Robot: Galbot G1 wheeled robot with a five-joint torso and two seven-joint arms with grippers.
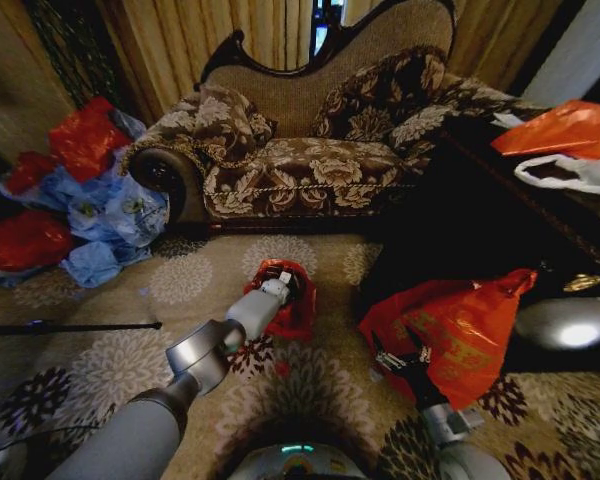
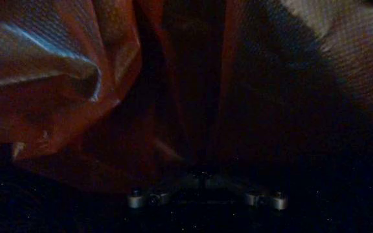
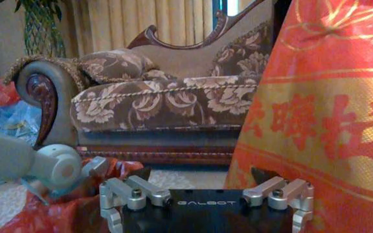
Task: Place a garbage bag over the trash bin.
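Near the middle of the head view, on the flowered carpet (image 1: 310,400), one small red garbage bag (image 1: 296,300) sat draped over one trash bin (image 1: 280,272), whose black inside barely showed at the bag's mouth. My left gripper (image 1: 277,282) reached down into that opening. Its fingers were closed; whether they had hold of anything, I could not tell. The left wrist view gave me crinkled red plastic (image 2: 63,87) at its upper left, more plastic at its upper right and darkness across the rest.

My right gripper (image 1: 402,362) hung at the lower right of the head view, in front of one large orange bag (image 1: 460,330) with yellowish print. In the right wrist view that printed bag (image 3: 322,107) took up the right half. My finger links stood far apart at the bottom edge, so that hand was wide open.

One sofa (image 1: 310,150) stood across the upper middle of the head view. At the left edge lay one pile of red and blue bags (image 1: 80,200), too tangled to count singly. At the upper right, one more orange bag (image 1: 565,128) and one white bag (image 1: 570,172) rested on a dark table (image 1: 520,215).
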